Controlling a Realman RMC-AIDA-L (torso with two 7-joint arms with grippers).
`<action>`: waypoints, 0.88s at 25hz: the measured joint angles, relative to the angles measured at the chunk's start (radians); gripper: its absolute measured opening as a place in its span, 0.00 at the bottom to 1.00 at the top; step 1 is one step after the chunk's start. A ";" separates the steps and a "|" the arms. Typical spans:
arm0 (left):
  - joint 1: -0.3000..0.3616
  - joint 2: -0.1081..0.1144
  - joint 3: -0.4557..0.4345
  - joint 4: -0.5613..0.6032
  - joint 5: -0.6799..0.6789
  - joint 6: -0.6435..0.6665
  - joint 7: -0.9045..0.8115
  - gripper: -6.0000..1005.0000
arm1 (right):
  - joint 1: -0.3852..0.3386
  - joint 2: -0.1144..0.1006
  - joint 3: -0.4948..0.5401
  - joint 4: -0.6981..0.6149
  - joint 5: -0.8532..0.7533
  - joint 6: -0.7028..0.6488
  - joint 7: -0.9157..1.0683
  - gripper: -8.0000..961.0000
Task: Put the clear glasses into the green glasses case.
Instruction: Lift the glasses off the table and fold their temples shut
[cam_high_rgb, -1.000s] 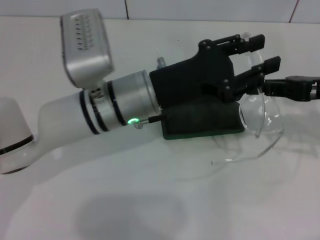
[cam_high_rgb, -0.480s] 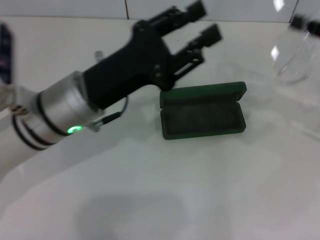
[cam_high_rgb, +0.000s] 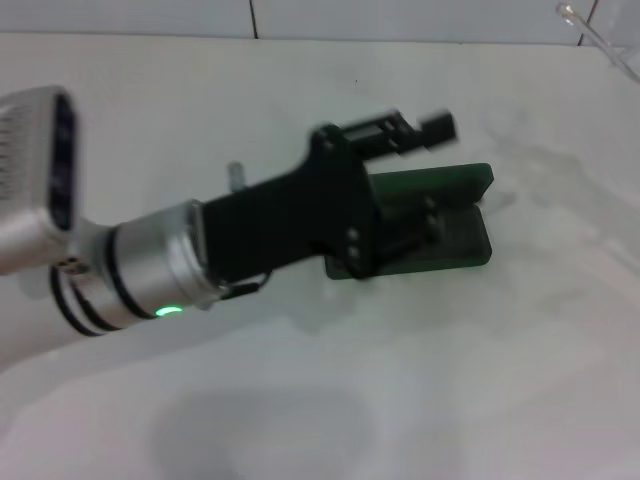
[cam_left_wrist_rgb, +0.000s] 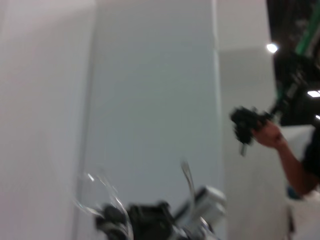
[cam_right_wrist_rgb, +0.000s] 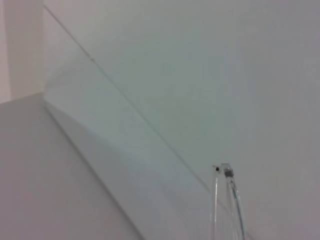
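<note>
The green glasses case lies open on the white table, lid raised at the back. My left gripper hangs over the case's left half, open and empty, and hides part of the lining. Of the clear glasses only one arm tip shows, at the top right corner of the head view. The left wrist view shows the clear glasses up in the air beside my right gripper, which looks shut on them. One clear arm of the glasses pokes into the right wrist view.
A white table spreads around the case, with a tiled wall behind it. The left wrist view catches a person's hand holding a black device far off.
The left gripper has risen a little and moved over the case's left half. The glasses rose farther up and right, almost out of the head view.
</note>
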 joint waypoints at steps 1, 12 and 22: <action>-0.011 -0.001 0.003 -0.004 0.018 -0.005 -0.001 0.50 | 0.003 0.003 -0.002 0.002 0.001 -0.006 -0.002 0.12; -0.151 -0.020 0.138 -0.025 0.048 -0.036 0.011 0.50 | 0.058 0.020 -0.063 0.045 -0.006 -0.010 -0.004 0.12; -0.189 -0.019 0.144 -0.020 0.013 -0.036 0.011 0.50 | 0.114 0.023 -0.217 0.109 -0.007 0.042 -0.019 0.12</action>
